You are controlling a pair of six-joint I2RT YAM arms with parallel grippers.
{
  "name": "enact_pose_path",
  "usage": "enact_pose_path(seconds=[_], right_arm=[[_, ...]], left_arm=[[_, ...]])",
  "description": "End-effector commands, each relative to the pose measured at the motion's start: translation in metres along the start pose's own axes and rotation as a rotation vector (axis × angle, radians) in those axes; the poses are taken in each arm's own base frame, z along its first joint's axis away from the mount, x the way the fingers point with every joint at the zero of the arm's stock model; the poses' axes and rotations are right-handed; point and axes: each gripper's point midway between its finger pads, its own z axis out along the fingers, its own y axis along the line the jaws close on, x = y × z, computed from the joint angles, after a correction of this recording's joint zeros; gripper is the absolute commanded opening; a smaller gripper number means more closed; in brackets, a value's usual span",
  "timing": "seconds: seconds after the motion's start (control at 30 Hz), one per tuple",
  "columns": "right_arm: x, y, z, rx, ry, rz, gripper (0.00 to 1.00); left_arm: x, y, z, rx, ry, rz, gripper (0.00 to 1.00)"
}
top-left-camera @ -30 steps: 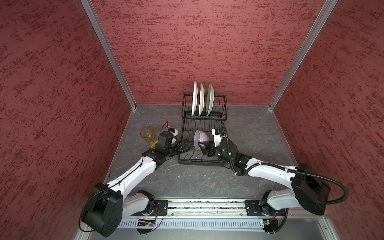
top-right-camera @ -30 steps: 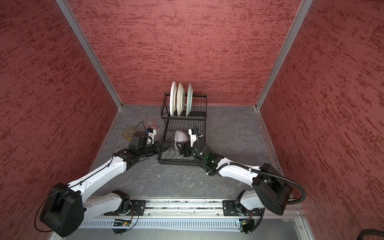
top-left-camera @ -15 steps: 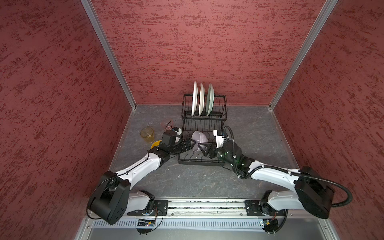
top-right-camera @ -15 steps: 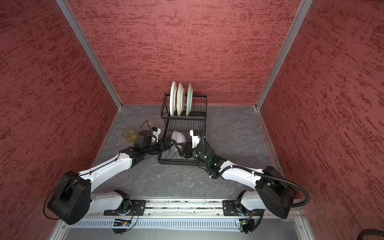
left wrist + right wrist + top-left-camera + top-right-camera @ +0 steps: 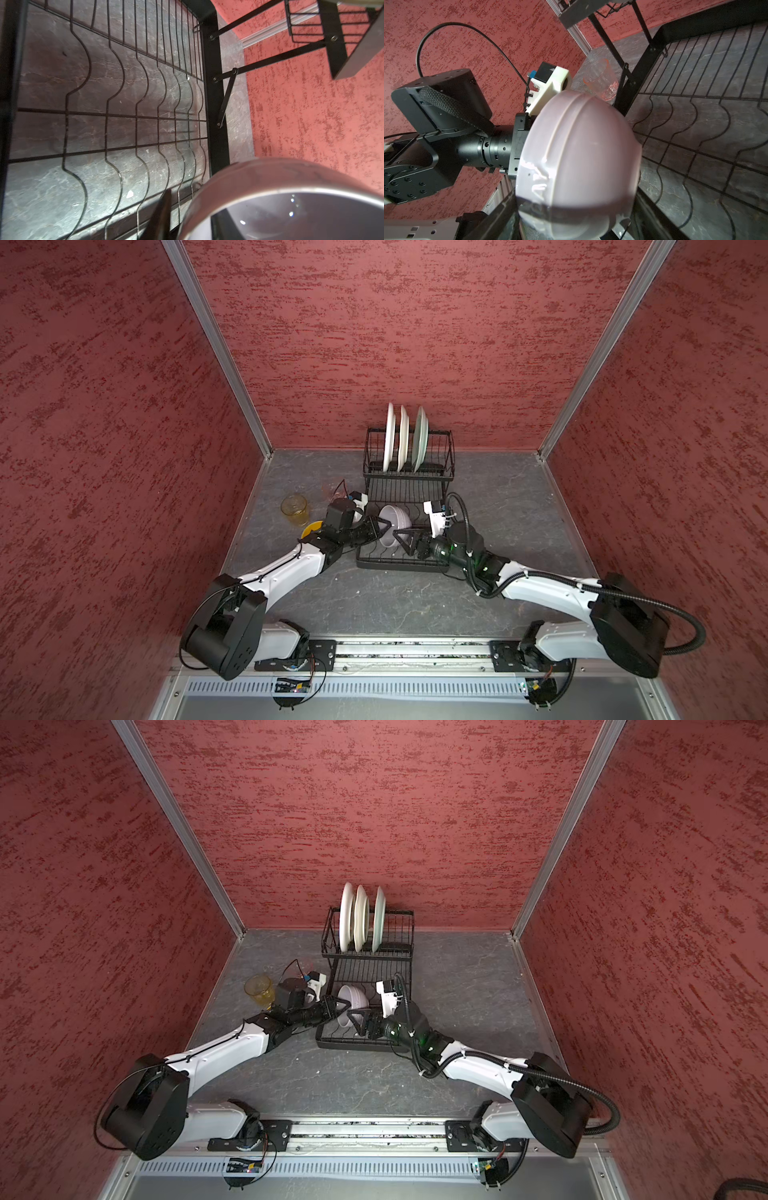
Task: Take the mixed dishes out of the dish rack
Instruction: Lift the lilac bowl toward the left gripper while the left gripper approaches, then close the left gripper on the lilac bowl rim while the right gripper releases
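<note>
The lilac bowl [image 5: 394,519] sits tilted over the low front tier of the dish rack [image 5: 399,566], between the 2 grippers. The right gripper [image 5: 401,540] has hold of it, jaws wide, with 1 finger on each side of the bowl's body. The left gripper [image 5: 381,526] straddles the rim, 1 finger inside and 1 outside, jaws narrow; I cannot tell whether they pinch the wall. 3 plates [image 5: 402,439] stand on edge in the raised back tier. On the table [image 5: 374,605] left of the rack are an amber glass [image 5: 295,510], a pink glass [image 5: 602,83] and a yellow bowl [image 5: 311,528].
</note>
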Motion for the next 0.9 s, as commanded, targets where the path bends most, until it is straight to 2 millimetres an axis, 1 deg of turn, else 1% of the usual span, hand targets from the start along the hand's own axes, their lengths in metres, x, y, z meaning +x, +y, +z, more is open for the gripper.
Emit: enact_pose_path(seconds=[0.0,0.03,0.07,0.3,0.37,0.47,0.6,0.67,0.77,0.87], right_arm=[[-0.029,0.029,-0.002,-0.094,-0.089,-0.018,0.63],[-0.028,0.029,-0.001,-0.094,-0.088,-0.019,0.64],[-0.028,0.028,-0.001,-0.09,-0.088,-0.018,0.65],[-0.029,0.028,-0.001,-0.079,-0.083,-0.031,0.66],[-0.03,0.027,-0.002,-0.074,-0.083,-0.033,0.67],[-0.03,0.026,-0.002,-0.067,-0.083,-0.037,0.74],[-0.03,0.021,-0.005,-0.036,-0.09,-0.041,0.9],[-0.031,0.019,-0.006,-0.019,-0.095,-0.049,0.95],[-0.032,0.011,-0.009,0.024,-0.1,-0.063,0.99],[-0.033,0.005,-0.012,0.061,-0.108,-0.074,0.99]], left_arm=[[-0.005,-0.01,0.002,0.031,-0.007,0.021,0.21],[-0.004,-0.01,0.002,0.031,-0.005,0.021,0.14],[-0.004,-0.01,0.002,0.029,-0.004,0.019,0.09],[-0.001,-0.007,0.003,0.016,0.011,0.02,0.06],[0.001,-0.005,0.003,0.008,0.017,0.018,0.0],[0.003,-0.001,0.004,-0.003,0.025,0.012,0.0],[0.003,-0.002,0.001,-0.01,0.025,0.013,0.0],[0.002,-0.002,-0.002,-0.022,0.022,0.02,0.0],[-0.001,-0.001,-0.008,-0.044,0.007,0.035,0.0],[-0.007,0.0,-0.016,-0.066,-0.008,0.049,0.0]])
